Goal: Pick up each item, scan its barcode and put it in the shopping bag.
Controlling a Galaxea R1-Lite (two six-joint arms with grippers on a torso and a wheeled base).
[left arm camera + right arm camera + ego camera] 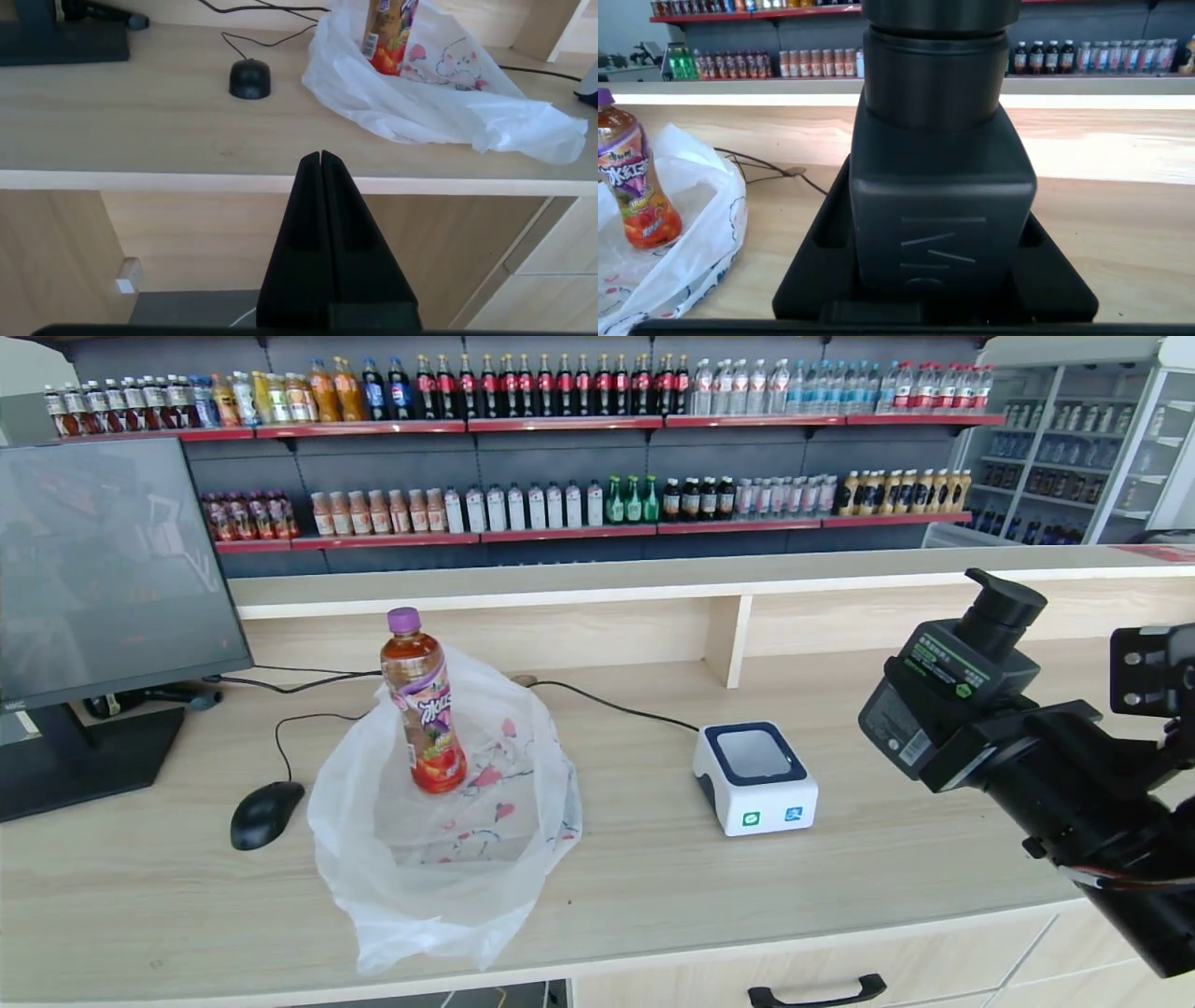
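A tea bottle [425, 709] with a purple cap stands upright inside the open white plastic shopping bag [448, 840] on the counter. To the right of the bag sits the white barcode scanner [754, 777], window facing up. My right gripper [990, 756] is shut on a black square bottle [943, 681] with a black cap, held tilted in the air right of the scanner. The right wrist view has this black bottle [938, 187] up close, the bag [682, 261] and tea bottle [635, 187] beyond. My left gripper [320, 163] is shut with nothing in it, low in front of the counter edge.
A monitor [103, 569] stands at the left with a black mouse [266, 812] beside the bag. Cables run along the back of the counter. A raised wooden ledge [653, 588] borders the far side, with drink shelves behind it.
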